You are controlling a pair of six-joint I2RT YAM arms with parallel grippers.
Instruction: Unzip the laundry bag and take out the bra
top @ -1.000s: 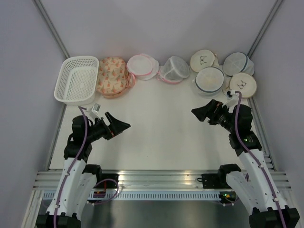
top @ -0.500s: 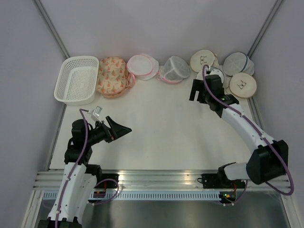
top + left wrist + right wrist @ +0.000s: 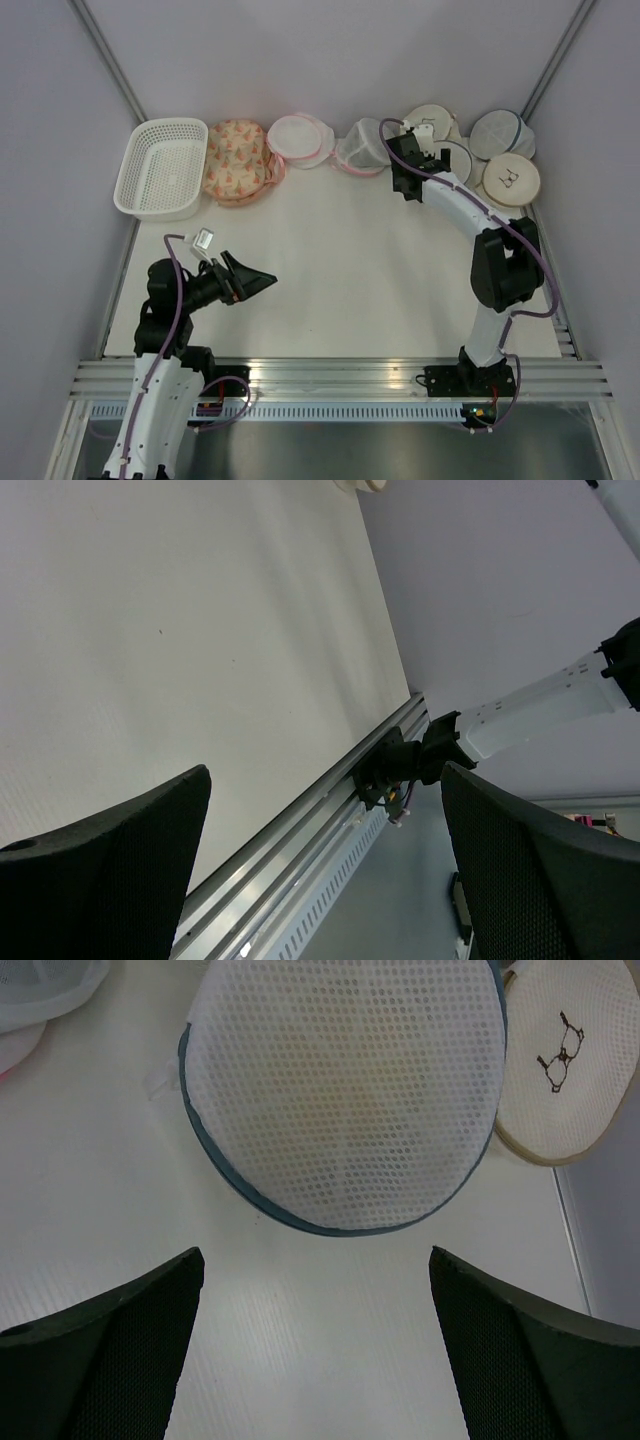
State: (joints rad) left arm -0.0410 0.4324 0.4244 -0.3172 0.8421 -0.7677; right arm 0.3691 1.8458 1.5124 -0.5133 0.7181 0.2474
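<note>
From the overhead camera, I saw the laundry bag (image 3: 456, 160) at the far right of the table (image 3: 340, 260), partly hidden under my right arm. It lay among beige round bags (image 3: 512, 180) and just near of a smaller blue-rimmed bag (image 3: 500, 133). The right gripper (image 3: 402, 183) hung at the bag's left edge. I could not judge its opening from up there. The left gripper (image 3: 262, 277) was well apart at the near left, above bare table, and its fingers looked spread. Along the far edge to the left sat a white basket (image 3: 160, 168), a floral pouch (image 3: 235, 160) and two pink-trimmed bags (image 3: 300, 140).

On the left wrist camera, the left gripper (image 3: 325, 775) had its fingers (image 3: 120, 870) wide apart with nothing between them. Beyond them I saw tabletop (image 3: 200, 630), the metal rail (image 3: 300, 880), my right arm and the grey side wall.

On the right wrist camera, the laundry bag (image 3: 345, 1090) filled the upper frame, white mesh with a dark blue rim curving round its near side. The right gripper (image 3: 315, 1260) had its fingers (image 3: 110, 1350) wide, holding nothing, just short of that rim and not touching it. A beige bag with a bra icon (image 3: 555, 1060) lay against the laundry bag's right side. I could not make out a zip pull.
</note>
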